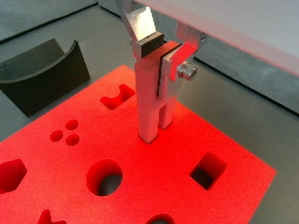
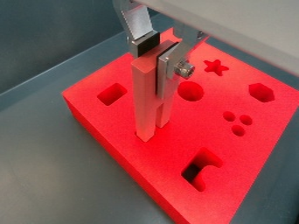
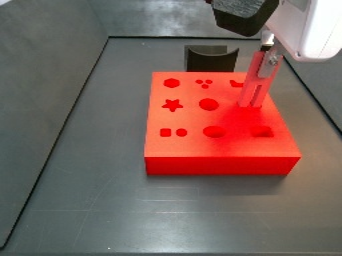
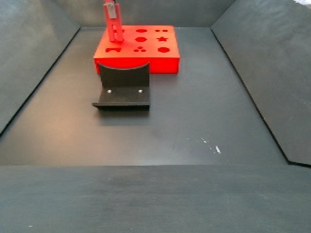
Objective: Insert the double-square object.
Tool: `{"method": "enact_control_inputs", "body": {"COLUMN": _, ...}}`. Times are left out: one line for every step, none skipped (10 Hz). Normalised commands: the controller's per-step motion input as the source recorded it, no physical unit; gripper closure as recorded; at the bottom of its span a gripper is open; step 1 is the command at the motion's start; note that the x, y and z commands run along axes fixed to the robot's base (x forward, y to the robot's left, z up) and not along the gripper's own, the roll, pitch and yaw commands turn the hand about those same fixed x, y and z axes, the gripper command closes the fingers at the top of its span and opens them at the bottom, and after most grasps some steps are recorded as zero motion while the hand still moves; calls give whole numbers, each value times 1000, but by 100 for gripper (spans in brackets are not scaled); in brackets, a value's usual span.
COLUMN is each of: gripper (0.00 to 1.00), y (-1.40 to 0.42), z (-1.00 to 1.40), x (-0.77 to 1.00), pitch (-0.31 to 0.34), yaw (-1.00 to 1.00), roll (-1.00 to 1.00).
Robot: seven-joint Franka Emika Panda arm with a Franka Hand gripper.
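My claw (image 1: 162, 54) is closed on the upper end of the double-square object (image 1: 153, 101), one silver finger (image 1: 142, 24) flat against each side, holding the pink-red peg upright over the red board (image 1: 176, 188) on the bench (image 3: 80, 200). In both wrist views its lower end meets its matching square holes in the board (whether it truly touches I cannot tell), between the square cutout (image 2: 112, 94) and the round hole (image 2: 191, 90). The fixture (image 4: 123, 89) stands just beside the board.
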Motion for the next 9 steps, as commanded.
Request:
{"method": "enact_control_inputs", "body": {"gripper": 100, "y": 0, "z": -311, "x": 0, "pitch": 0, "yaw": 66, "roll": 44}}
{"method": "enact_control_inputs", "body": {"gripper": 100, "y": 3, "z": -534, "x": 0, "pitch": -26, "yaw": 0, "roll": 46}}
{"method": "enact_control_inputs", "body": {"gripper": 100, "y": 0, "z": -600, "x": 23, "pitch": 0, "yaw": 0, "roll": 116}}
{"method": "enact_control_inputs", "body": {"gripper": 100, "y": 0, "z": -597, "x": 0, "pitch": 0, "yaw": 0, "roll": 151}}
{"method": "enact_control_inputs", "body": {"gripper": 100, "y": 0, "z": -620, "x": 51, "pitch": 1, "yaw": 0, "roll": 113}}
{"method": "enact_control_inputs", "body": {"gripper": 100, "y": 0, "z": -669, "x": 60, "pitch": 0, "yaw": -11, "roll": 87}}
{"method": "enact_control_inputs", "body": {"gripper": 100, "y": 0, "z": -663, "x": 69, "pitch": 0, "yaw": -9, "roll": 21}}
{"method": "enact_control_inputs", "body": {"gripper": 100, "y": 0, "z": -694, "x": 23, "pitch": 0, "yaw": 0, "roll": 0}}
{"method": "enact_control_inputs", "body": {"gripper": 100, "y": 0, "z": -440, "x": 29, "pitch": 0, "yaw": 0, "roll": 0}}
